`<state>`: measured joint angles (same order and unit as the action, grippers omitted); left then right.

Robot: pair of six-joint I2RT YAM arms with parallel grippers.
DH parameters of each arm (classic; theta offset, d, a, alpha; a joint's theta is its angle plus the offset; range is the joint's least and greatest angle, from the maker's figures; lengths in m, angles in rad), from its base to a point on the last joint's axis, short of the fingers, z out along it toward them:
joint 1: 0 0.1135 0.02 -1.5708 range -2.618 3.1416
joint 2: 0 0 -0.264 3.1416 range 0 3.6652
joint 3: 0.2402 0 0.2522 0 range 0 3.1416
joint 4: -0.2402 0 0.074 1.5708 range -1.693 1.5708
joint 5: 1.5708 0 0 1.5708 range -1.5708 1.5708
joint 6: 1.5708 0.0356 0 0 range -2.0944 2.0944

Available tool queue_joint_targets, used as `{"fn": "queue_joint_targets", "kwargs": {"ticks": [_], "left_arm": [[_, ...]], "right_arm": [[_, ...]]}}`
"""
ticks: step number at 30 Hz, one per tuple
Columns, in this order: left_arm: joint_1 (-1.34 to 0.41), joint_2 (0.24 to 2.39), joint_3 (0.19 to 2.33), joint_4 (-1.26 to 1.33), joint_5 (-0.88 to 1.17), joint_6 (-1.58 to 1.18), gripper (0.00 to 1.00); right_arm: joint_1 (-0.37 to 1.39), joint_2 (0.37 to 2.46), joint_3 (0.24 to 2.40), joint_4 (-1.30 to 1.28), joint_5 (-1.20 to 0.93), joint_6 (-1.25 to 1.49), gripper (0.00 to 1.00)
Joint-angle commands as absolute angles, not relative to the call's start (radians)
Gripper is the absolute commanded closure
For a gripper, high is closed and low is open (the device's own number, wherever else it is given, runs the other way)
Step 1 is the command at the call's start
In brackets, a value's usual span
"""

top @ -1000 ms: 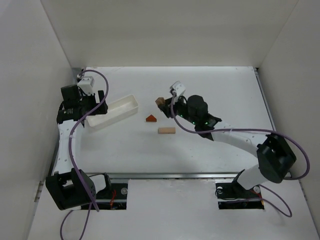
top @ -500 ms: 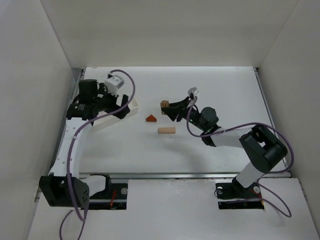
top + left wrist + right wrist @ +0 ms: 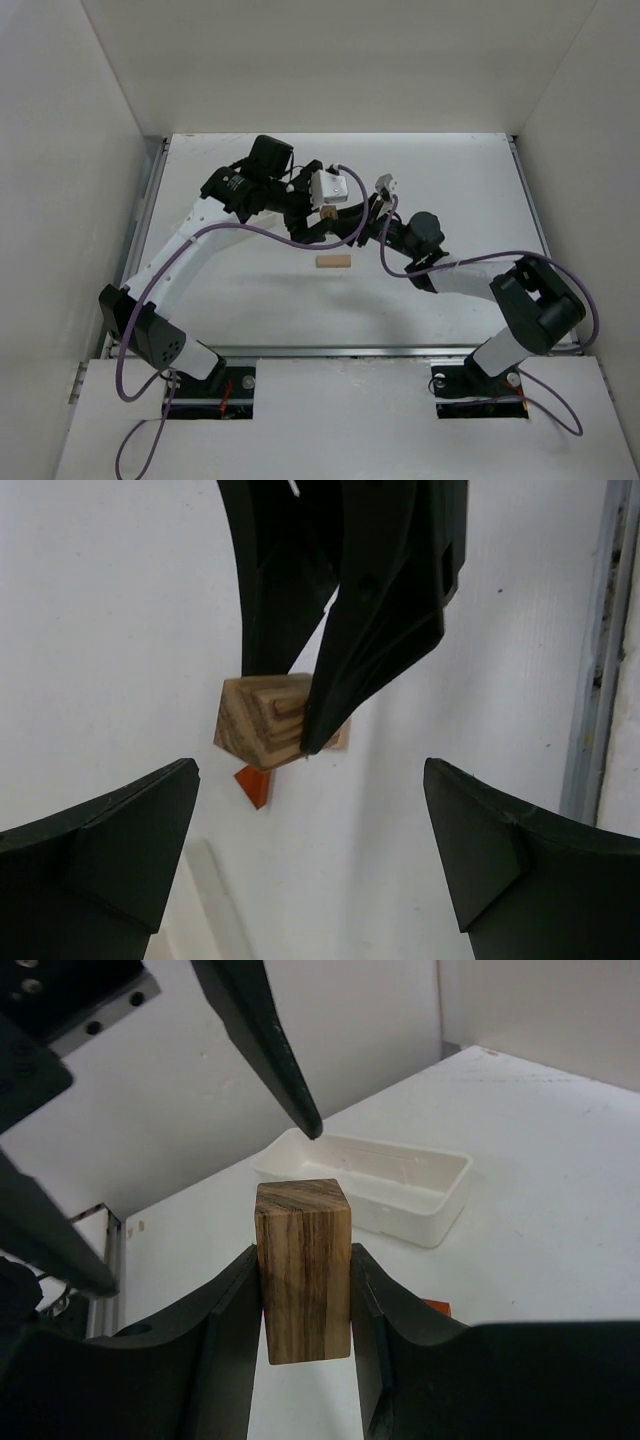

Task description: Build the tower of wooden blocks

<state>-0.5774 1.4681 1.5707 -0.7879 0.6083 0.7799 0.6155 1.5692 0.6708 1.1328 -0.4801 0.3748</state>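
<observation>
A dark-striped wood block (image 3: 303, 1270) stands upright in my right gripper (image 3: 303, 1258), which is shut on its two sides and holds it above the table. In the left wrist view the same block (image 3: 265, 720) hangs between the right gripper's fingers (image 3: 370, 630). The reddish-brown triangular piece (image 3: 253, 783) lies on the table below it. My left gripper (image 3: 310, 810) is open wide, facing the block with nothing between its fingers. From above, both grippers meet at mid-table near the block (image 3: 326, 212). A pale tan bar (image 3: 334, 261) lies just in front of them.
The long white tray (image 3: 370, 1185) sits behind the held block in the right wrist view. From above, the left arm (image 3: 190, 245) stretches across the table's left half. White walls enclose the table on three sides.
My left arm has swung from the tray at the far left to mid-table, and its jaws have widened. My right gripper has kept the striped block, shifting only slightly.
</observation>
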Motion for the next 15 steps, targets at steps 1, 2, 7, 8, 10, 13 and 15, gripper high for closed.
{"fn": "queue_joint_targets", "kwargs": {"ticks": [1,2,7,8,10,13,15], "left_arm": [[-0.558,1.433,1.618,-0.850,0.669,0.965,0.06],[-0.558,1.433,1.618,-0.862,0.678,0.997,0.06],[-0.546,1.442,1.594,-0.885,0.710,1.129,0.06],[-0.546,1.462,1.606,-0.899,0.736,1.152,0.06],[-0.546,1.486,1.640,-0.957,0.764,1.166,0.04],[-0.537,1.551,1.736,-1.028,0.804,1.166,0.04],[-0.528,1.578,1.779,-1.055,0.828,1.166,0.08]], "right_arm": [[0.614,1.479,0.673,1.135,-0.529,0.286,1.00],[0.614,1.470,0.661,1.123,-0.529,0.275,1.00],[0.644,1.421,0.638,1.019,-0.538,0.180,1.00],[0.644,1.420,0.647,0.993,-0.538,0.138,1.00],[0.657,1.411,0.647,0.956,-0.526,0.106,1.00],[0.666,1.411,0.647,0.922,-0.514,0.058,1.00],[0.666,1.411,0.647,0.922,-0.514,0.046,1.00]]}}
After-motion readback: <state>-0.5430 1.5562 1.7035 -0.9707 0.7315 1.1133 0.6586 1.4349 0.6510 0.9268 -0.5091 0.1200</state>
